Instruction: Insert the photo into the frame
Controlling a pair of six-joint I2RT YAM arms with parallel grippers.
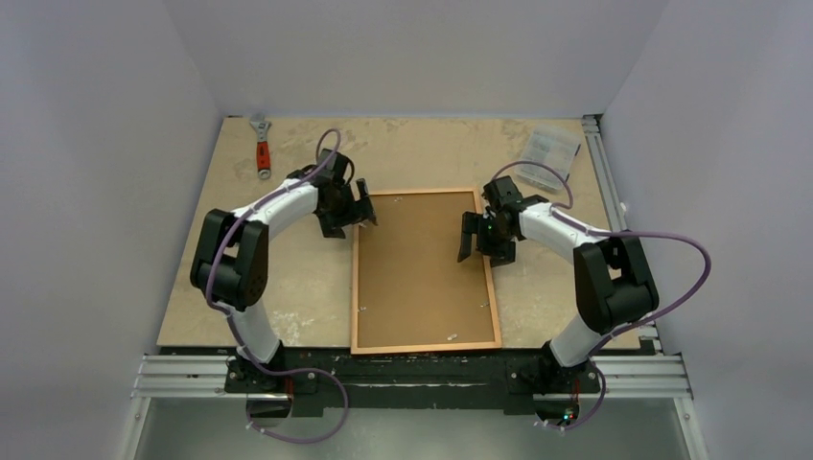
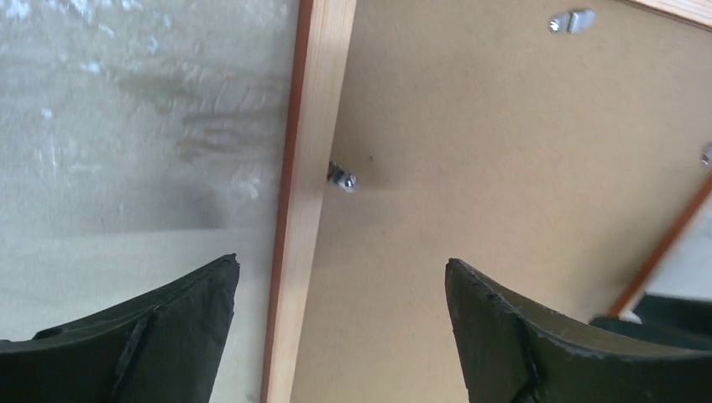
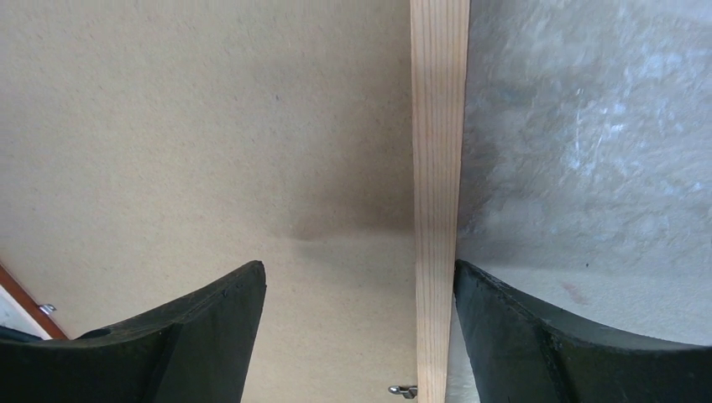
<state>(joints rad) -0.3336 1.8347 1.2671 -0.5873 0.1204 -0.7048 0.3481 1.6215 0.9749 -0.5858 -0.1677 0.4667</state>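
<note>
The frame lies flat mid-table, a thin orange-brown wooden rectangle. A plain brown panel fills it, the photo lying back up with its printed side hidden. My left gripper hovers open over the frame's far left corner. In the left wrist view its fingertips straddle the left rail, one over the table and one over the brown back. My right gripper is open over the right side. It straddles the right rail, its left finger above the brown back. Neither gripper holds anything.
Small metal turn clips sit along the frame's inner edges. An orange-handled wrench lies at the far left of the table, and a clear plastic box at the far right. White walls enclose three sides.
</note>
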